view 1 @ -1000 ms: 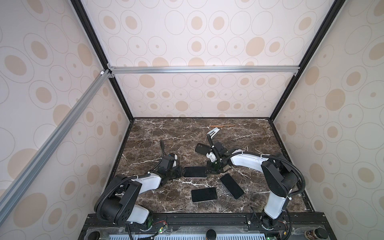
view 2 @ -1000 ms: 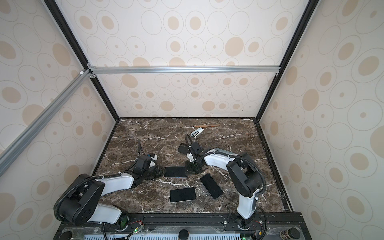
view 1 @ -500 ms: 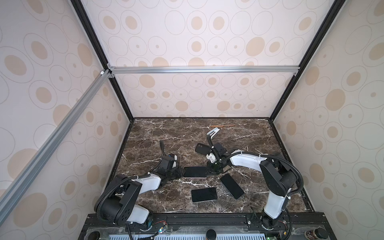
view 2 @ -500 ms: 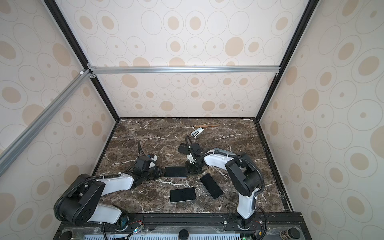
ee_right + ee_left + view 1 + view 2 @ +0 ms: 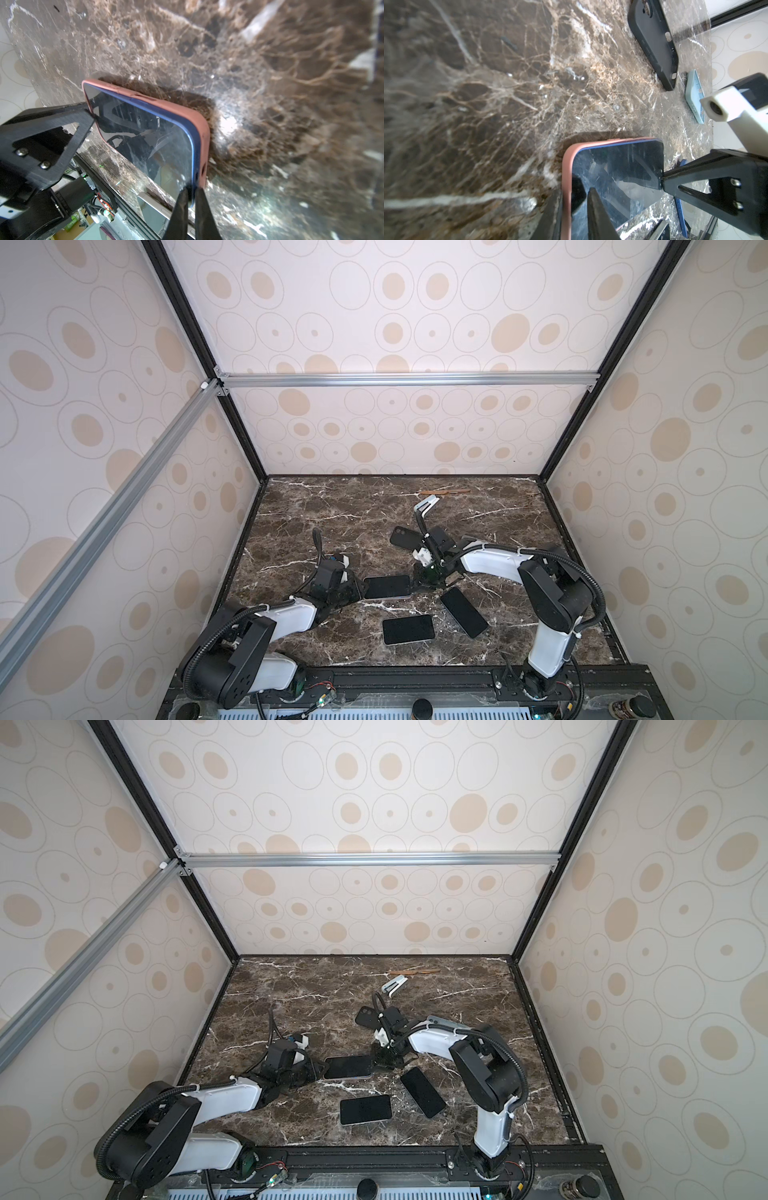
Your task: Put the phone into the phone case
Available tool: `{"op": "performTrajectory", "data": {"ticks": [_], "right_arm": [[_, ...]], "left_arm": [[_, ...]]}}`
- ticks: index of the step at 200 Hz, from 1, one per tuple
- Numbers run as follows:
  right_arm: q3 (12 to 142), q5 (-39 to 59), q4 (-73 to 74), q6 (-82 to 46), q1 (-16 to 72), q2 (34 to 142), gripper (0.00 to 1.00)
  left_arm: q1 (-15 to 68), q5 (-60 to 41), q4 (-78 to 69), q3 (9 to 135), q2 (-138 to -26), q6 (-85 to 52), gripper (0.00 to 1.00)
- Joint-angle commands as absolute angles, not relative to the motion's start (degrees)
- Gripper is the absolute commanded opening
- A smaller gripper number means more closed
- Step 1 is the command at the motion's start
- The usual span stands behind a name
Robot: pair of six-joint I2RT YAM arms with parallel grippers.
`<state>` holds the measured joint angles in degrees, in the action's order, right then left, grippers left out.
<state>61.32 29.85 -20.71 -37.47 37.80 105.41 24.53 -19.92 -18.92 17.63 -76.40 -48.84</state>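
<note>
Status: the blue-rimmed phone with black glass face [image 5: 145,141] lies flat near the middle of the brown marble worktop [image 5: 353,510], inside the salmon-pink soft case [image 5: 200,133]. Seating looks partial. Along one long side and at the end nearest the right arm, the blue rim stands proud of the pink lip.

State of the right pincer [image 5: 191,192]: clenched, tips set at the phone's end rim. Whether the rim is actually nipped between them, cannot tell. State of the left pincer [image 5: 584,190]: fingers close together with a slim gap, tips at the opposite end by the pink lip. Grasping or merely pressing, cannot tell.

Risks from here (judgement):
- Narrow tips on slick glass and a rounded rim: a downward push may skate off sideways.
- Pressing one end may lever the other end out of the soft lip.
- The soft lip may fold under the phone instead of snapping over it.
- Smooth marble: the pair may skid towards the black phone with a pale rim [image 5: 408,629] or the slanted black phone [image 5: 463,617], both near.

Versus one second ago: phone, case and left arm have shifted slightly left and toward the front in both top views. Another change is the right pincer, drawn from slightly parted to clenched.
</note>
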Motion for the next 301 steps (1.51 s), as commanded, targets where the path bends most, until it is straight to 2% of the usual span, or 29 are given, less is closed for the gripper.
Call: {"op": "performTrajectory", "data": {"ticks": [1,60,133,301], "right_arm": [[60.64,31.47,-17.81,-37.98,39.05,108.93,0.09],[63.98,25.93,-26.51,-32.17,39.02,106.72,0.11],[64.34,27.16,-27.79,-31.02,40.42,109.14,0.12],[61.89,19.48,-29.27,-26.76,43.14,122.13,0.11]], "left_arm": [[25.93,-21.94,-19.27,15.99,-75.38,-51.11,0.23],[25.93,-13.73,-14.33,14.67,-69.01,-50.95,0.25],[25.88,-16.41,-15.60,14.16,-71.23,-50.45,0.24],[25.93,-16.84,-17.89,12.06,-73.34,-50.57,0.23]]}}
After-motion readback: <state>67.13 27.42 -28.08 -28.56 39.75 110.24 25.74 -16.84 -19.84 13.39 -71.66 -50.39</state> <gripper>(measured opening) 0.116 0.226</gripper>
